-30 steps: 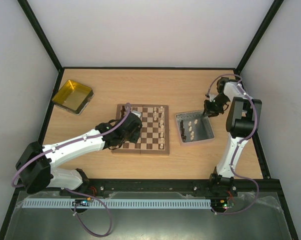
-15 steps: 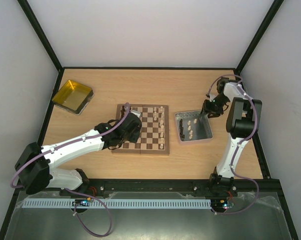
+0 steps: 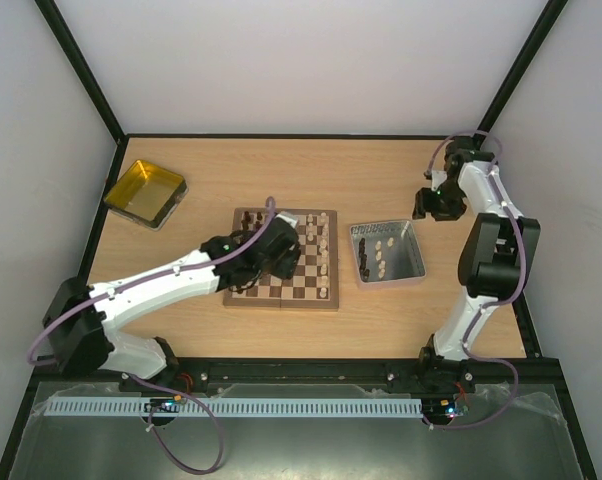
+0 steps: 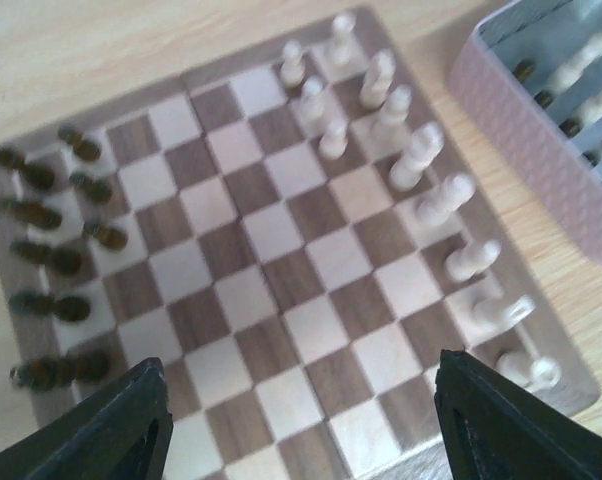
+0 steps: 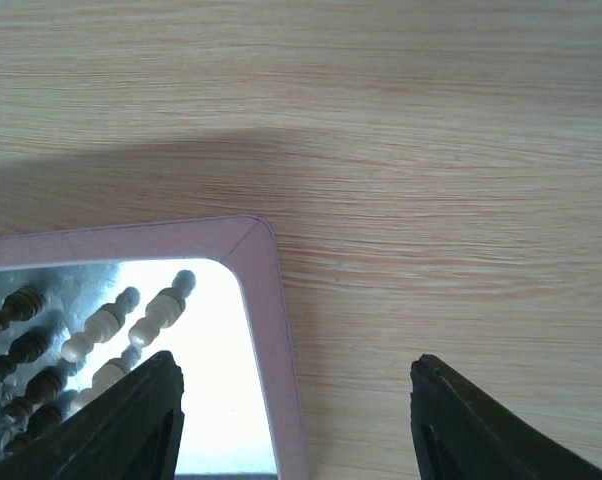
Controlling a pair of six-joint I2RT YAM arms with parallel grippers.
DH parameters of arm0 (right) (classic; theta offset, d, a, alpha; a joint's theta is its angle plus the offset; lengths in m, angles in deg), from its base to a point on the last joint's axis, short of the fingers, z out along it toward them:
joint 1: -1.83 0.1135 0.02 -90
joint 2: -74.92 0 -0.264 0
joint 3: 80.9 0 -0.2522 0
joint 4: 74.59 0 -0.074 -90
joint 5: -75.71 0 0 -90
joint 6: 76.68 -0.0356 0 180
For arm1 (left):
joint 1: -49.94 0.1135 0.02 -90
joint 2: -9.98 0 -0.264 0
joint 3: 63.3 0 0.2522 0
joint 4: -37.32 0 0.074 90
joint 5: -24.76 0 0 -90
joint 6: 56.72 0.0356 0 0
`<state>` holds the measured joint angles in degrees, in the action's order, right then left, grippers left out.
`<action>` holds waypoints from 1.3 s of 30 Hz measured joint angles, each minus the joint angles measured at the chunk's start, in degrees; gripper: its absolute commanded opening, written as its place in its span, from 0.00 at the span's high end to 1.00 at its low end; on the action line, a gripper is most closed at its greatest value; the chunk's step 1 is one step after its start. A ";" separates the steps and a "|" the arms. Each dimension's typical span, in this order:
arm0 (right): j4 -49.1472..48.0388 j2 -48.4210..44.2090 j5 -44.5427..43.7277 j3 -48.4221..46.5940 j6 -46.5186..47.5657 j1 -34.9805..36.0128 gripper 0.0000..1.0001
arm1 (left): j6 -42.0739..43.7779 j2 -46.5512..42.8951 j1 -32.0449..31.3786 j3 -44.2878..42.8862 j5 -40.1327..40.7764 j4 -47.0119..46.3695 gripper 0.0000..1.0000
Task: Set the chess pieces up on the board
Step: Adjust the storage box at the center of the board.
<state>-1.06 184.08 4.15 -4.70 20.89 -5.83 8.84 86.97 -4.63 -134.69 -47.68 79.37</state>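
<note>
- The board (image 3: 306, 268) lies flat near the middle of the table (image 3: 281, 170), between the two arms' reach, with the left arm stretched across its near-left part.
- The left gripper (image 4: 301, 430) hangs above the board's middle, looking down across the squares. Its jaws stand wide open, and only bare checkered squares show between the two dark fingers (image 4: 111, 430); it holds nothing.
- Pale pieces (image 4: 421, 160) stand upright in two ragged rows along the board's right side, the side nearest the grey metal tray (image 3: 391, 282).
- Dark pieces (image 4: 51, 260) sit in two rows along the opposite, left side. They are blurred in the left wrist view, so single shapes cannot be told.
- The board's middle squares are bare.
- The grey metal tray rests just beside the board's right edge, apart from it.
- Loose pieces (image 5: 151, 315), some pale and some dark, lie on their sides inside the tray.
- The right gripper (image 5: 296, 430) hovers over the tray's far right corner and the bare wood beyond it. Its jaws are spread wide and grip nothing.
- A yellow tray (image 3: 171, 206) sits at the far left of the table, well apart from the board.
</note>
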 measured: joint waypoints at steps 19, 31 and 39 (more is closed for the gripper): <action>-8.26 -23.74 -9.79 20.81 7.28 -1.09 0.40 | 13.70 46.01 -0.31 -65.22 -8.17 17.94 0.69; -8.83 -28.17 -8.68 26.29 11.82 -7.78 0.39 | 15.10 60.37 0.92 -75.28 -15.89 23.17 0.68; -9.05 -28.41 -7.80 27.56 13.49 -10.12 0.39 | 15.78 64.37 0.98 -76.43 -15.78 23.23 0.69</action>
<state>-10.11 155.67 -3.66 22.86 34.38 -15.95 24.62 151.34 -3.64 -211.12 -63.46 102.61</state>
